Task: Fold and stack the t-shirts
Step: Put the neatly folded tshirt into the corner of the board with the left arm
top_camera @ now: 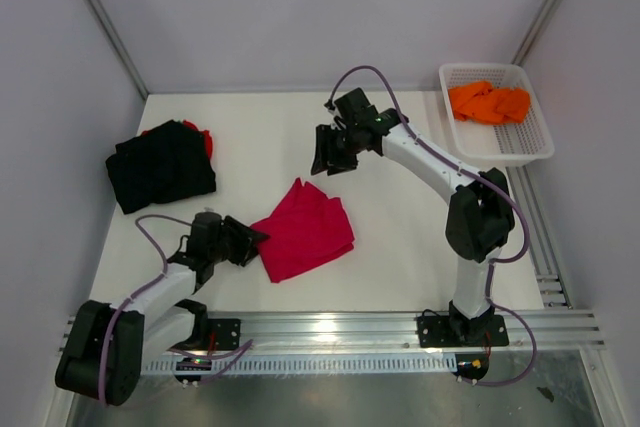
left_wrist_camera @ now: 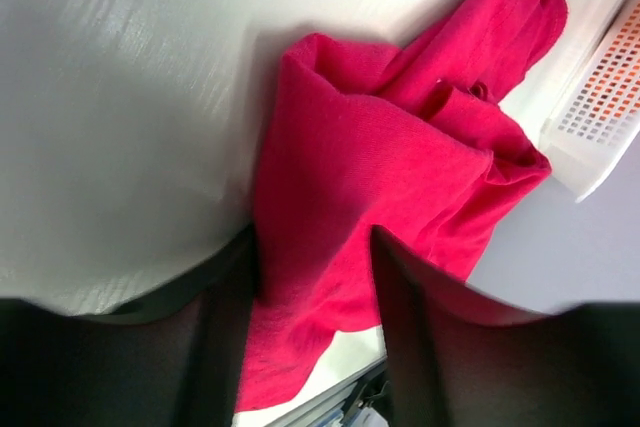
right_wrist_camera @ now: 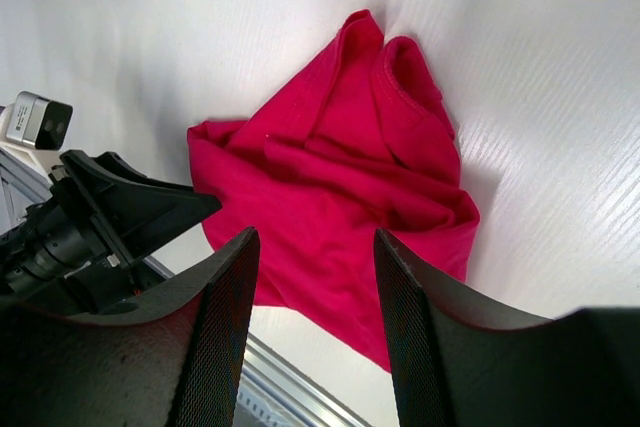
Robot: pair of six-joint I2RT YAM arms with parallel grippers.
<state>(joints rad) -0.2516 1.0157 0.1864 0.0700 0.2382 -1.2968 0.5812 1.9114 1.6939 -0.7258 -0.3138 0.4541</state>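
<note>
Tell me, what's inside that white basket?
A crumpled orange t-shirt lies at the far end of the white basket. Anything beneath the cloth is covered.

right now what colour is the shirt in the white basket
The shirt is orange, clearest in the top external view.

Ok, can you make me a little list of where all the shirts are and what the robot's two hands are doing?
crimson t-shirt: crumpled, middle of the table
black t-shirt: folded, far left
red t-shirt: peeking out at the black one's far corner
orange t-shirt: in the white basket, far right
left hand: fingers either side of the crimson shirt's edge; can't tell if it is pinching
right hand: open, empty, above the table beyond the crimson shirt
</note>
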